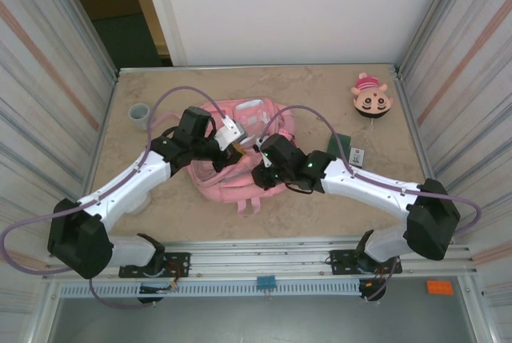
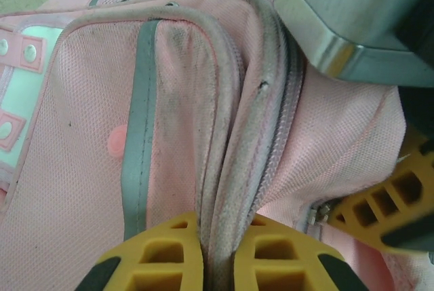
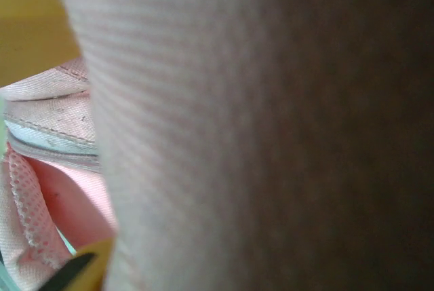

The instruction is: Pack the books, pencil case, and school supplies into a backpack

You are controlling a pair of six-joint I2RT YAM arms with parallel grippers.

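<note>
Not far along imo. The left claw [image 2: 217,260] is clamped on a fold of the pink backpack [image 1: 228,179] right by the zipper, and I'd guess it's holding the opening up. The right claw [image 1: 262,173] is pushed into the bag's near side, and I can't tell if it's apart or together (cloth hides the fingers). The dark green pencil case [image 1: 341,144] and the tiny pale school supply [image 1: 358,157] lie on the tabletop [image 1: 320,207] just right of the bag, not packed. Can't tell whether the book's inside. The grey cup [image 1: 140,113] and cartoon-face toy [image 1: 372,100] sit well clear. Both arms crowding the bag's mouth look like the real obstacle.
</note>
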